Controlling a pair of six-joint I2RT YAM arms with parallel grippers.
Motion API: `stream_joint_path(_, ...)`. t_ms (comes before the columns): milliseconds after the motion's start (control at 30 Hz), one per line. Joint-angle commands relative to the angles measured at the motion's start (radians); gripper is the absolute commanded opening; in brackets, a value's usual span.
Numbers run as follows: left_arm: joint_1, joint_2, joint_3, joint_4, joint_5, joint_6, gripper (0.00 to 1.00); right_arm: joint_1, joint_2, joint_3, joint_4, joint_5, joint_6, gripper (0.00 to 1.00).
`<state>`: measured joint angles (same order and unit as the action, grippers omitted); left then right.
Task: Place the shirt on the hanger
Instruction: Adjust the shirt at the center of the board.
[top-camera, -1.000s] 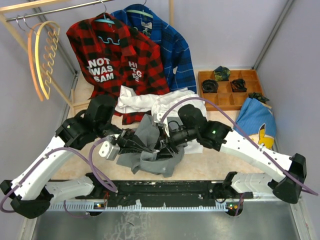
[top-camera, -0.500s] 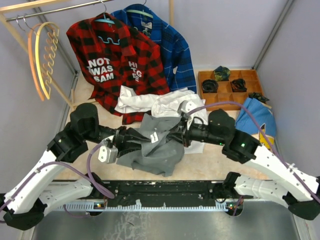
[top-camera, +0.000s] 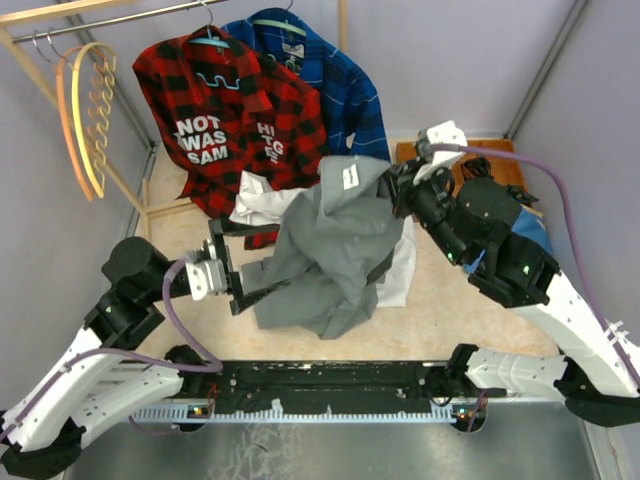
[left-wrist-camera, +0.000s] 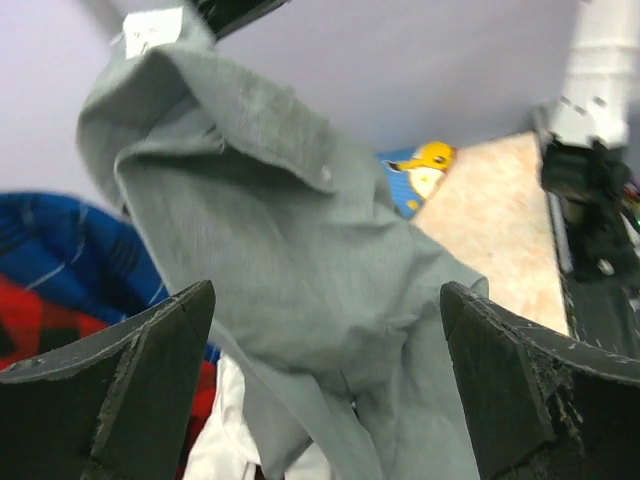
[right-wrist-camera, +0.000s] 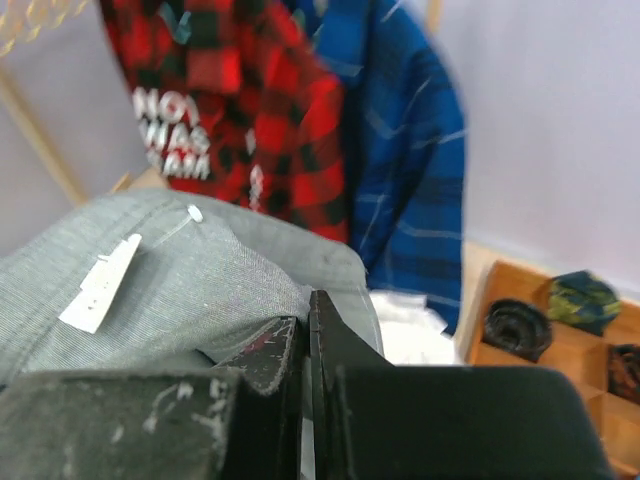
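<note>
Now the right gripper (top-camera: 398, 188) is pinched tight on the shirt (top-camera: 335, 235) near its top. It holds the shirt up in the air, just right of the red shirt (top-camera: 215, 110). The grey cloth hangs down in folds. The left gripper (top-camera: 228, 270) is below the red shirt, fingers spread wide, at the shirt's low edge. The hanger (top-camera: 79, 135) hangs on a rail (top-camera: 130, 18), well left of the red shirt.
</note>
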<state>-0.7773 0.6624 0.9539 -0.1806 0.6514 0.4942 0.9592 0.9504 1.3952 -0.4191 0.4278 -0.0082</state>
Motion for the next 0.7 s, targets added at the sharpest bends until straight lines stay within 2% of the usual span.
stream_joint_path(0,-0.003,-0.004,0.029,0.102,-0.343,-0.293,0.99,0.002,0.084,0.236,0.186,0.255,-0.102,0.00)
stream_joint_path(200,-0.004,0.016,0.139,-0.002,-0.414,-0.428,0.99,0.002,0.313,0.698,0.239,0.239,-0.222,0.00)
stream_joint_path(267,-0.004,0.043,0.194,-0.074,-0.419,-0.455,1.00,0.002,0.398,0.859,0.239,0.228,-0.257,0.00)
stream_joint_path(367,-0.004,0.098,0.269,-0.188,-0.508,-0.507,1.00,0.001,0.510,1.058,0.257,0.207,-0.301,0.00)
stream_joint_path(433,-0.003,0.120,0.291,-0.239,-0.565,-0.519,1.00,0.002,0.552,1.103,0.300,0.203,-0.323,0.00)
stream_joint_path(667,-0.003,0.137,0.272,-0.264,-0.623,-0.555,1.00,0.008,0.564,1.042,0.364,0.206,-0.321,0.00)
